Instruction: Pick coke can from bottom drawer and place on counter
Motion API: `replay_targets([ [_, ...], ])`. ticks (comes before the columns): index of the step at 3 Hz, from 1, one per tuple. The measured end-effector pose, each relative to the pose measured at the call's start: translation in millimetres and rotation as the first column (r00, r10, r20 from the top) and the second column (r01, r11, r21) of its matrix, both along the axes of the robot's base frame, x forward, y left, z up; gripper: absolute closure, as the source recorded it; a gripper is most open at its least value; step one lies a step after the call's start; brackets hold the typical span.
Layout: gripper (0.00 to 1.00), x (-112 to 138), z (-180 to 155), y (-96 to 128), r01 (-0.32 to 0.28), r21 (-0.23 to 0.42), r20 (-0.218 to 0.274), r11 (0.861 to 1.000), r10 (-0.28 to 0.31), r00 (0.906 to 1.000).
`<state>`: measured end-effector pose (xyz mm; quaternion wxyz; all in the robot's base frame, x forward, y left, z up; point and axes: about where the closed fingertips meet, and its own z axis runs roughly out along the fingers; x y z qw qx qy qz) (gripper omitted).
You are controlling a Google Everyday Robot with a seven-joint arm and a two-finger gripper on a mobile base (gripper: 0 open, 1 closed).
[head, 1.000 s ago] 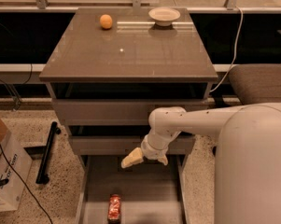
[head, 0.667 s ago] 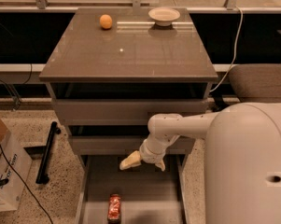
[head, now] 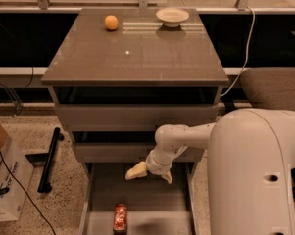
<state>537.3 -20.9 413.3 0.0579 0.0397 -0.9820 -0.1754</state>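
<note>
The coke can (head: 120, 218) is red and lies on its side on the floor of the open bottom drawer (head: 161, 199), near the front left. My gripper (head: 151, 176) hangs over the back part of the drawer, above and to the right of the can, apart from it. Its cream fingers (head: 135, 172) are spread open and hold nothing. The counter (head: 137, 58) is the glossy grey-brown top of the cabinet, above the arm.
An orange ball (head: 111, 22) and a white bowl (head: 172, 16) sit at the back of the counter. The two upper drawers (head: 132, 115) are shut. A cardboard box (head: 5, 180) and a black bar (head: 49, 158) lie on the floor at left. A chair (head: 274, 87) stands at right.
The gripper has moved slightly down and to the left over the open drawer. The can has not moved.
</note>
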Motion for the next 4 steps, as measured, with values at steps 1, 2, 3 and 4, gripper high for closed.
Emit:
replay_targets([
  [1,0.00,-4.3,-24.0,9.9,0.031,-0.018,-0.036,0.999,-0.032,0.9988],
  [2,0.00,-12.5,-60.7,24.2,0.052,-0.040,-0.106,0.998,-0.056,0.9927],
  [3,0.00,-28.6,-111.4,40.5,0.085,-0.028,-0.204,0.996,-0.089,0.9748],
  [4,0.00,-38.3,-139.0,45.0,0.116,-0.011,-0.254,0.993,-0.115,0.9602],
])
